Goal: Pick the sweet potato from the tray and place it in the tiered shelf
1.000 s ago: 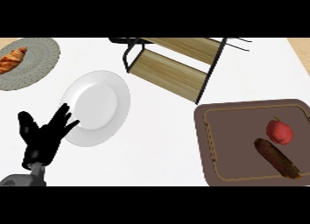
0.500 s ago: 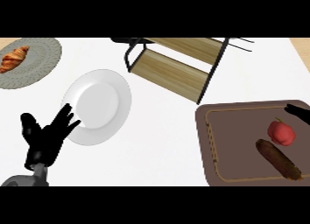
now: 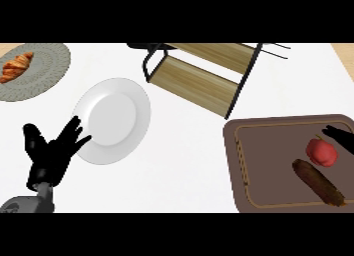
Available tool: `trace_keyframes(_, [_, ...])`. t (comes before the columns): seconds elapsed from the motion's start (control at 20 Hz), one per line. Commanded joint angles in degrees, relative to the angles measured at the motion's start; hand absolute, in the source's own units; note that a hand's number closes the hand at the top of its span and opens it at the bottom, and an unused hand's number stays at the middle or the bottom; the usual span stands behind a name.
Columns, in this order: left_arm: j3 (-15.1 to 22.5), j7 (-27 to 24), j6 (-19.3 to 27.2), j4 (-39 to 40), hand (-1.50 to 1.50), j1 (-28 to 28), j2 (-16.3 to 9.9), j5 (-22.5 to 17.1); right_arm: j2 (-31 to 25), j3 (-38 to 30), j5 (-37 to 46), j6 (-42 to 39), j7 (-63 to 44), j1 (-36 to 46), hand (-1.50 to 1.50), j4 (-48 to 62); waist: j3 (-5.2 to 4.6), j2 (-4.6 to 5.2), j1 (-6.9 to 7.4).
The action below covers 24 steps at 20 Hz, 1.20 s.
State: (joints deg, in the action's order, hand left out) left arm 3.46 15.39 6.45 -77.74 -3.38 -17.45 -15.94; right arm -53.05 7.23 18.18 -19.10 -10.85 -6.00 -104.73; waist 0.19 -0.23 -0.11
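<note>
The sweet potato [image 3: 318, 181] is lying on the tray [image 3: 265, 170] beside a red fruit [image 3: 322, 150] — the right hand [image 3: 348, 141] is seen above it, fingers unclear; the left hand [image 3: 51, 150] is spread, resting.

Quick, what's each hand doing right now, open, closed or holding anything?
Left hand: open, holding nothing, resting beside the white plate.
Right hand: only partly in view over the tray; cannot be told.

My left hand [image 3: 53, 152] is matte black, with slender segmented fingers and a thumb. It joins a grey forearm [image 3: 21, 205] through a narrow black wrist and a rounded grey cuff. Of my right hand [image 3: 350, 142], only black fingers show.
</note>
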Motion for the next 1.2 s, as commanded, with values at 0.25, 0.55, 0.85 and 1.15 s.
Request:
trace_keyframes(0.25, [-0.6,-0.6,0.0,0.9,0.0,1.2,3.3,3.3,8.3,-1.5,9.3,-1.6,-0.4,-2.7,-1.5,-2.2,-0.19,0.2,-0.05])
trace_keyframes(0.55, [-1.5,2.6,-0.8,-2.4,0.0,0.4,3.8,3.1,11.7,-0.8,15.6,-2.9,-2.4,-1.6,-1.5,-2.2,-0.2,0.18,0.01])
trace_keyframes(0.85, [-4.3,-0.2,-3.9,2.4,0.0,-0.6,3.0,3.6,16.0,-0.8,23.8,2.1,3.0,-0.1,-1.5,7.5,-0.2,0.23,-0.03])
trace_keyframes(1.15, [-3.4,-1.8,-1.9,6.2,0.0,-2.4,6.2,6.6,19.2,-1.7,26.5,7.1,10.7,2.4,-1.5,14.7,-0.19,0.31,-0.08])
